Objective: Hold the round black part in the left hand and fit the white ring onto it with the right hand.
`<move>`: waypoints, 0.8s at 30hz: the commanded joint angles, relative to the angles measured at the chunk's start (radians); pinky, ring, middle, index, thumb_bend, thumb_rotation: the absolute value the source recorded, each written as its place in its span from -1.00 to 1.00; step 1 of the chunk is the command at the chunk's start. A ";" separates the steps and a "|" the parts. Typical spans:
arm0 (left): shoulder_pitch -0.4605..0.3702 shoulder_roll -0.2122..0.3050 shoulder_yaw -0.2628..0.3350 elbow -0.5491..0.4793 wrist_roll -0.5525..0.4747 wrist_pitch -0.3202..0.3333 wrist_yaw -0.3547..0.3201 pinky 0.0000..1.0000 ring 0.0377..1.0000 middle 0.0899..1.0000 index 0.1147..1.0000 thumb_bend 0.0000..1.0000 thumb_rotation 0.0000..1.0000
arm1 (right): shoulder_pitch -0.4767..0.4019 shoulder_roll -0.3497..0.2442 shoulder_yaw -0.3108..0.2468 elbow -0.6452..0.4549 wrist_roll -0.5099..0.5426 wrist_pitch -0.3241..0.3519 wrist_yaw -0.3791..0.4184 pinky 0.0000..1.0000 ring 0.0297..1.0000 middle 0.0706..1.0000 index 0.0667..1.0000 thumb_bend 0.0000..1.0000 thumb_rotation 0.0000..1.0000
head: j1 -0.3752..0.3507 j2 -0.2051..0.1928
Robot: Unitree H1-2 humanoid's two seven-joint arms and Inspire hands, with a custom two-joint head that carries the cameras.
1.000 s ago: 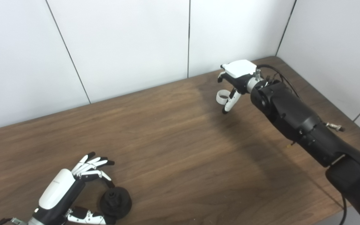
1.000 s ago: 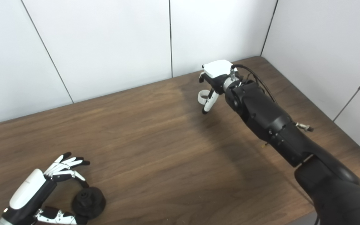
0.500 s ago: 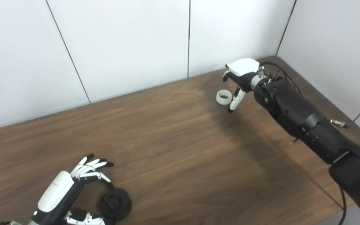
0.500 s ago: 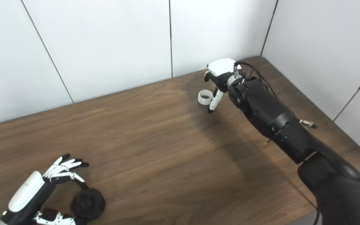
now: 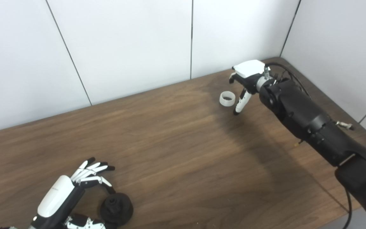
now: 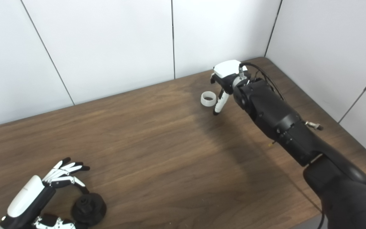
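Here the right hand hangs unclenched beside the white ring; left hand holds the black part.

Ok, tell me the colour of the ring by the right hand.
White; the ring shows best in the left eye view.

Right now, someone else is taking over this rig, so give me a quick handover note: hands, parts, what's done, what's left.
Left hand: gripping the round black part at the table's near left, between thumb and index finger.
Right hand: open, holding nothing, just right of the white ring.
White ring: lying flat on the table at the far right, apart from the fingers.
Done: nothing fitted.
Left: keep holding the black part, pick up the ring, bring them together, fit the ring.
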 commanded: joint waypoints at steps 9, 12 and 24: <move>0.028 0.041 0.013 -0.029 0.028 0.016 -0.040 1.00 0.79 0.67 -0.18 0.02 -0.91 | -0.036 -0.011 -0.011 0.007 -0.012 0.014 -0.024 0.96 1.00 1.00 0.62 0.87 -0.18 | 0.008 0.005; 0.034 0.041 0.017 -0.032 0.030 0.016 -0.044 1.00 0.79 0.67 -0.18 0.02 -0.91 | -0.037 -0.002 -0.008 0.012 -0.013 0.018 -0.022 0.97 1.00 1.00 0.62 0.88 -0.17 | 0.010 0.004; 0.047 0.031 0.031 -0.039 0.033 0.016 -0.052 1.00 0.78 0.66 -0.18 0.02 -0.91 | -0.059 0.016 0.004 0.060 -0.003 -0.002 -0.053 0.97 1.00 1.00 0.64 0.91 -0.10 | 0.027 -0.002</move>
